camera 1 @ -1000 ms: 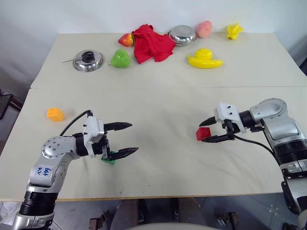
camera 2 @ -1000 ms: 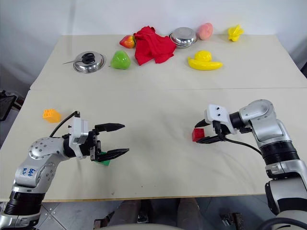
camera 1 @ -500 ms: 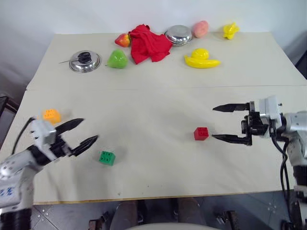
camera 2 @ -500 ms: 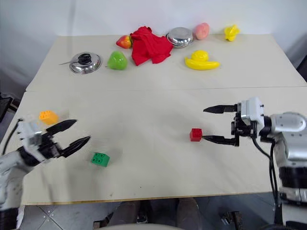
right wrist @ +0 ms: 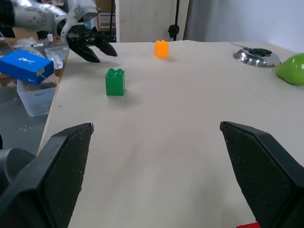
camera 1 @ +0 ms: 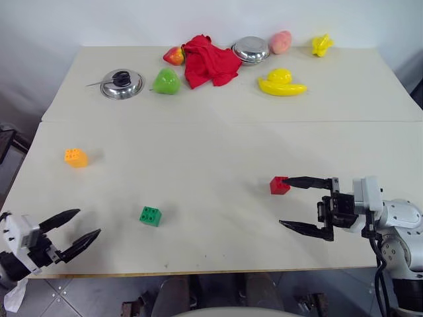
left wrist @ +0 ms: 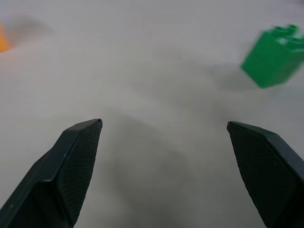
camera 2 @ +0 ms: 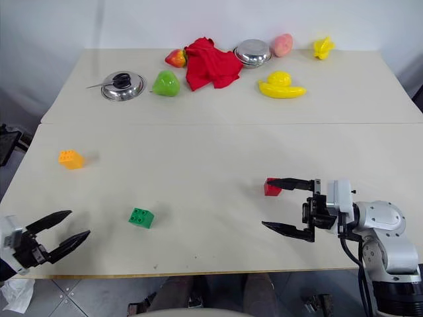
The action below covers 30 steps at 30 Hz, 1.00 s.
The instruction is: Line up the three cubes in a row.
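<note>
The three cubes lie apart on the near table: orange-yellow cube (camera 1: 75,157) at far left, green cube (camera 1: 150,216) left of centre, red cube (camera 1: 279,185) right of centre. At the front left corner, left of the green cube and well clear of it, my left gripper (camera 1: 88,222) stands open and empty. My right gripper (camera 1: 283,201) is open near the front edge, pointing left. Its far fingertip shows right beside the red cube; contact cannot be told. The right wrist view shows the green cube (right wrist: 115,81), orange-yellow cube (right wrist: 161,48) and left gripper (right wrist: 90,47).
Along the far table stand a steel lid (camera 1: 121,84), a green pear toy (camera 1: 166,80), a red cloth (camera 1: 210,61), a steel bowl (camera 1: 251,48) and a yellow toy banana with a round yellow fruit beside it. A seam (camera 1: 218,121) splits the two tabletops. A blue box (right wrist: 26,66) sits off the table's left end.
Both arms drew back toward the front edge. The left gripper left the green cube and swung far left. The right gripper opened wider and pulled back from around the red cube.
</note>
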Each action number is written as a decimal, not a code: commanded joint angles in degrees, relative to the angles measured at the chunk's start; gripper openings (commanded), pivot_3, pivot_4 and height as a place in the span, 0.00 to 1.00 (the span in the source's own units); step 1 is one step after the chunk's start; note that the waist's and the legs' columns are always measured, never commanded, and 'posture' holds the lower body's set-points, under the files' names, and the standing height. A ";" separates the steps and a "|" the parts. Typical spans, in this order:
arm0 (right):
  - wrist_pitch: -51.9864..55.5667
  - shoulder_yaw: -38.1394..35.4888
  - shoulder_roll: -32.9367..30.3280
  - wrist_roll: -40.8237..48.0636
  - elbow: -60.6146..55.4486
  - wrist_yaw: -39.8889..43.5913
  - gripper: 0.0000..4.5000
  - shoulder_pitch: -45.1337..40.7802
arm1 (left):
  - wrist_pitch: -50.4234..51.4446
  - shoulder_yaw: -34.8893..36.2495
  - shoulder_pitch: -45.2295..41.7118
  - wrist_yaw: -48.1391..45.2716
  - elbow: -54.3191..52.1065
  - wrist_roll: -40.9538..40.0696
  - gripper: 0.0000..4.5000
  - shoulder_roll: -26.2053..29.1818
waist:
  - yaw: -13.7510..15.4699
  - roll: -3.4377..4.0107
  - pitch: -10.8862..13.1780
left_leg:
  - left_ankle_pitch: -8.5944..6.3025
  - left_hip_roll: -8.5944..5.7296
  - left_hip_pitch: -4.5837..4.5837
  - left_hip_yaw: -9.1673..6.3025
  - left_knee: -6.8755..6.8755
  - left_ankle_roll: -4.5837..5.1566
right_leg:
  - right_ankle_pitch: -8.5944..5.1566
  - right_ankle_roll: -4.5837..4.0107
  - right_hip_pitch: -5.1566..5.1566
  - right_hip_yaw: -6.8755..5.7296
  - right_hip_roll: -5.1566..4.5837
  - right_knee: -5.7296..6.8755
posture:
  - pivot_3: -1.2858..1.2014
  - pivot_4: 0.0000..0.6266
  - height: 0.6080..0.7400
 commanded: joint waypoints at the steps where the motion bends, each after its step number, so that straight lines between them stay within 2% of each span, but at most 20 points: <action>1: -2.85 -2.34 -3.02 -0.47 2.34 4.33 0.99 1.25 | -2.29 -6.53 -5.63 -4.34 -4.69 1.97 1.00 3.35 | 0.49 0.00 0.00 | 0.01 -0.06 0.01 0.00 0.00 0.02 | 0.00 0.00 0.00 -0.01 -0.03 0.04 | 0.52 0.24 1.00; 8: -4.17 -4.79 -7.16 -1.08 4.89 7.03 0.99 6.01 | -7.65 -23.01 -21.32 -15.41 3.65 9.36 1.00 7.11 | -0.08 0.01 0.00 | 0.22 -0.30 0.01 0.12 -0.05 0.48 | 0.02 0.04 0.00 -0.12 0.12 0.35 | 0.52 0.24 1.00; 13: -4.35 -6.53 -7.47 -1.92 4.44 4.81 0.99 7.89 | -9.70 -27.79 -28.53 -18.72 10.79 10.65 1.00 6.02 | -0.68 0.00 0.01 | 0.20 -0.03 -0.01 0.27 -0.02 0.45 | 0.02 0.05 -0.02 -0.09 0.49 0.25 | 0.52 0.24 1.00; 16: -4.78 -7.95 -7.06 -2.19 3.86 3.47 1.00 9.57 | -10.21 -28.18 -30.25 -18.84 11.71 9.47 0.87 4.57 | -0.67 0.00 0.01 | 0.19 0.07 0.00 0.29 0.01 0.43 | 0.02 0.05 -0.02 -0.06 0.57 0.25 | 0.52 0.24 1.00; 24: -6.99 -11.59 -6.77 -3.32 4.85 2.40 1.00 15.80 | -6.53 -29.95 -32.96 -18.57 7.01 8.27 0.33 3.08 | 0.13 0.00 0.01 | 0.18 0.09 0.01 0.30 0.03 0.41 | 0.02 0.05 -0.02 -0.02 0.59 0.25 | 0.52 0.24 1.00; 26: -7.43 -12.61 -6.78 -3.43 5.11 2.10 1.00 16.86 | -3.67 -30.24 -35.02 -17.79 5.58 7.11 0.33 2.58 | 0.34 0.00 0.01 | 0.18 0.10 0.01 0.30 0.05 0.41 | 0.02 0.05 -0.02 0.01 0.59 0.26 | 0.52 0.24 1.00; 30: -8.18 -15.91 -7.22 -3.45 6.46 1.44 1.00 18.91 | 4.87 -34.52 -47.47 -13.83 4.58 8.28 0.33 -2.04 | 1.80 -0.04 0.03 | 0.22 0.03 -0.02 0.23 0.16 0.48 | 0.07 0.13 0.04 0.04 0.59 0.28 | 0.52 0.24 1.00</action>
